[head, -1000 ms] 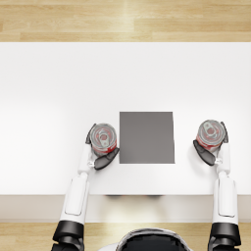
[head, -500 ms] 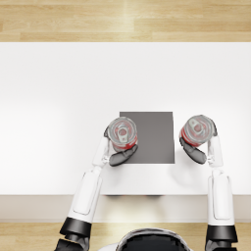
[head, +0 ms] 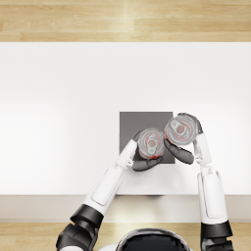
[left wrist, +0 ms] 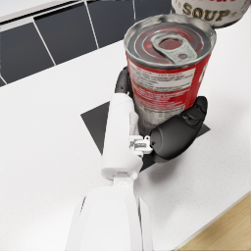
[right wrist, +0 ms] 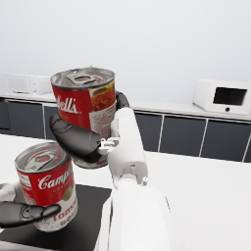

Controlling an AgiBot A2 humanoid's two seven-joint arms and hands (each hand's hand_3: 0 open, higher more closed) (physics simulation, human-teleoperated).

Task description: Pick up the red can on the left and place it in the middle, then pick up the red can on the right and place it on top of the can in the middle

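Observation:
Two red soup cans with silver pull-tab lids are in my hands. My left hand grips one red can, which is held just above the dark grey square mat near its front right. My right hand holds the other red can raised in the air, over the mat's right edge and just right of the first can. In the left wrist view the raised can shows only its lower edge, higher than the first can's lid.
The white table spreads wide to the left and behind the mat. Its front edge runs close below my hands, with wooden floor beyond. Dark cabinets and a white microwave stand behind the table.
Both hands moved inward with their cans. The left can travelled from the mat's left edge to its front right. The right can came left to the mat's right edge.

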